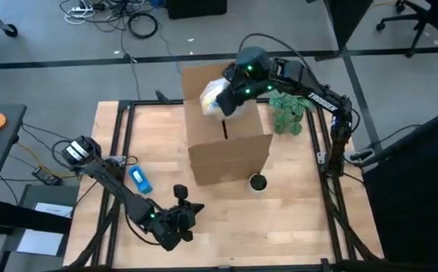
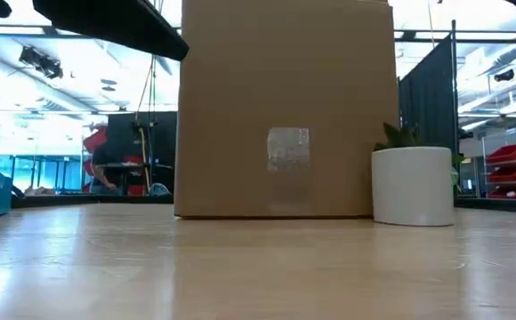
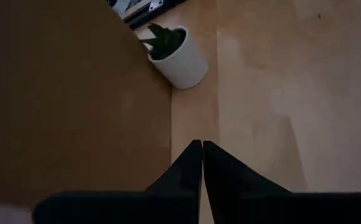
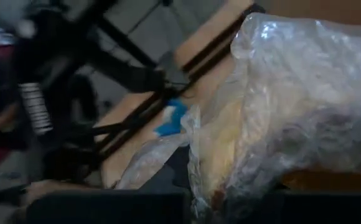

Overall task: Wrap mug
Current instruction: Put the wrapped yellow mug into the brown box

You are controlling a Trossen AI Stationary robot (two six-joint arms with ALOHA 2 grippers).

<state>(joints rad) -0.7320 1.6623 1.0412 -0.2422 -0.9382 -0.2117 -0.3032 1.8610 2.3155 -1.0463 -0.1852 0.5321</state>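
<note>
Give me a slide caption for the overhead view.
Right pincer holds a plastic-wrapped bundle over the cardboard box; left pincer waits near the table's front edge.

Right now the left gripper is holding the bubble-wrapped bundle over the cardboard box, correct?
Not the left. In the high view the right gripper holds the bubble-wrapped bundle over the cardboard box; the left gripper waits shut near the table's front.
</note>
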